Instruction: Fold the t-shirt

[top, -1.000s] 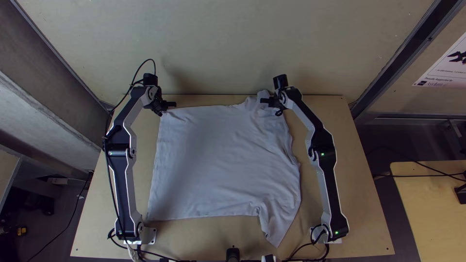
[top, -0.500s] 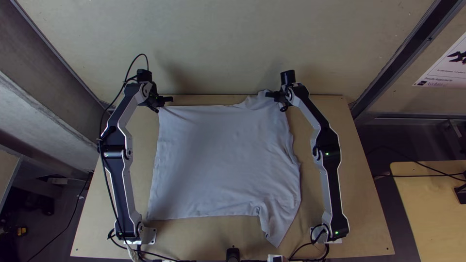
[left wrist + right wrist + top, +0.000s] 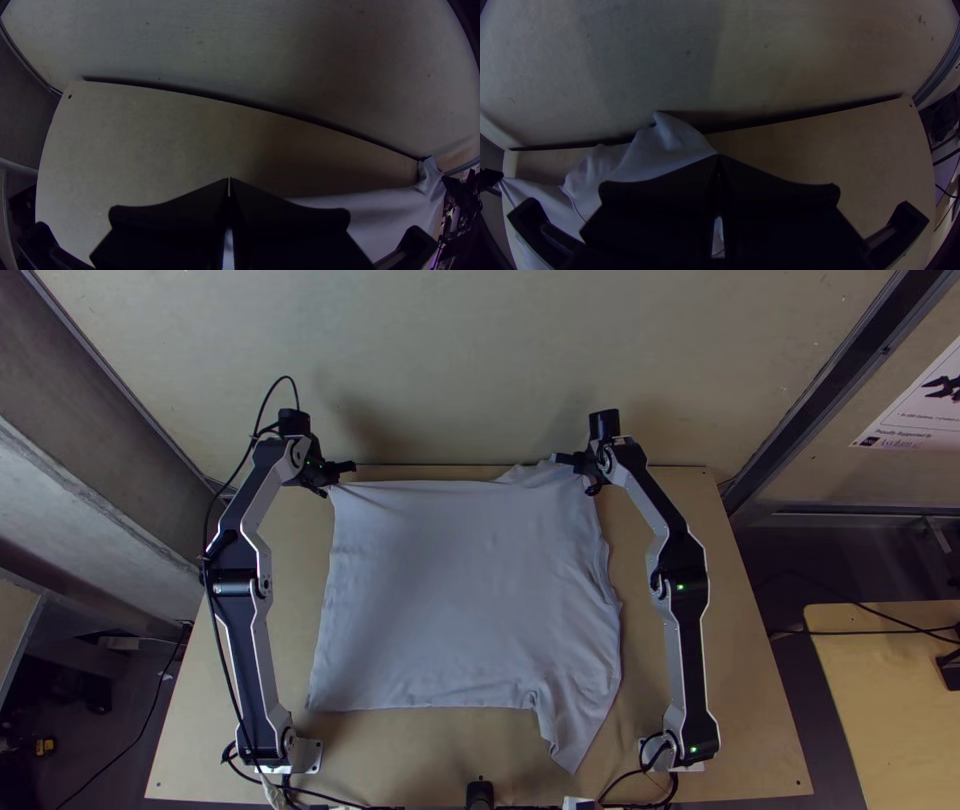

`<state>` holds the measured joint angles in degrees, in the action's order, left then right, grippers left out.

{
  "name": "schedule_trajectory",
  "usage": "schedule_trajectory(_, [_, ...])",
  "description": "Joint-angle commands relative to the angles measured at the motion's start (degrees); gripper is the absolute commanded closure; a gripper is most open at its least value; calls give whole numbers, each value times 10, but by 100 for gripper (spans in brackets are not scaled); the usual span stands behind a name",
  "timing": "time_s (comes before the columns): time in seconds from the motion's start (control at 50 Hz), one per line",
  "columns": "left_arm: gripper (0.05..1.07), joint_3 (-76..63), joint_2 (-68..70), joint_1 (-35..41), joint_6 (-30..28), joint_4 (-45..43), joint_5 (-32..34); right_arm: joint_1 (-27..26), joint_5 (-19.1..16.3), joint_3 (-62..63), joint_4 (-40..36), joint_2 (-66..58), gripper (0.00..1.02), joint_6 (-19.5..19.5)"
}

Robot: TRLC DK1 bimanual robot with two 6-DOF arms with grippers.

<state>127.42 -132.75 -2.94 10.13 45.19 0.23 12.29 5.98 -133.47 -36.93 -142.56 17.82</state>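
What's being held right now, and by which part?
The pale grey cloth t-shirt, spread out. The black, flat-fingered left tool grips its far left corner; the matching right tool grips its rumpled far right corner.

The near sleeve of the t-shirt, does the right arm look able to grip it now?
Probably not: the right hand is shut on the far edge of the t-shirt and must release first. The near sleeve lies uncovered.
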Motion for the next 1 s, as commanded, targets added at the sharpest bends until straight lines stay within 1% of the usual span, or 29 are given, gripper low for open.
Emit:
schedule_trajectory(0.0, [104, 15, 9, -13, 10, 17, 1, -14, 4, -6, -10, 40, 100, 10])
schedule_trajectory(0.14, [104, 6, 28, -10, 2, 44, 3, -13, 3, 20, -26, 62, 100, 6])
schedule_trajectory(0.28, [104, -25, 58, -11, -8, 46, 22, -14, 0, 31, -61, 80, 100, 7])
schedule_trajectory(0.4, [104, -39, 79, -17, -9, 46, 29, -13, -1, 55, -71, 100, 100, 1])
schedule_trajectory(0.58, [104, -68, 109, -24, -10, 47, 45, -12, -1, 95, -75, 127, 100, -6])
schedule_trajectory(0.98, [104, -175, 179, -24, -21, 37, 44, -1, -1, 230, -70, 214, 100, -12])
